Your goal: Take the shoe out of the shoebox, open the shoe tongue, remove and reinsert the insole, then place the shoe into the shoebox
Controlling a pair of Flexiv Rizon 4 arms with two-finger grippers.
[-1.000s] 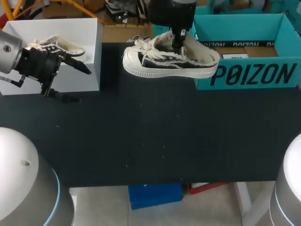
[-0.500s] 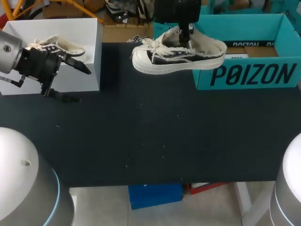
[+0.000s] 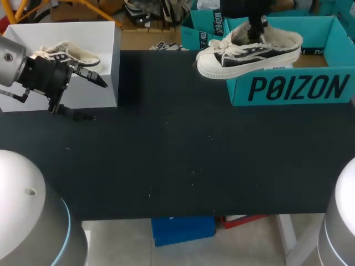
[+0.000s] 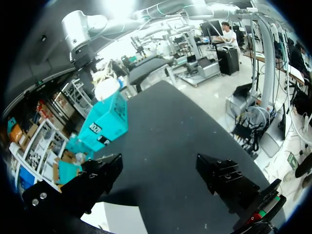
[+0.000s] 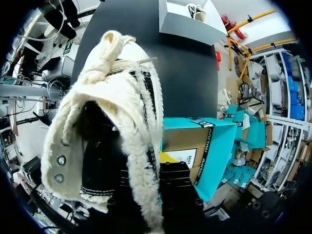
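Since a second ago the shoe [image 3: 249,52] is riding rightward, now hanging over the front left corner of the shoebox [image 3: 294,88]. The right claw [image 3: 256,29] is pinching its collar from above. The left claw [image 3: 84,95] is sitting beside the white box [image 3: 83,33], unmoved.

Left wrist view: claw [image 4: 158,178] is gaping wide, gripping nothing, black tabletop [image 4: 165,131] beneath.

Right wrist view: fingers are clamping the shoe [image 5: 112,136], with the shoebox [image 5: 195,141] lying just beyond it.
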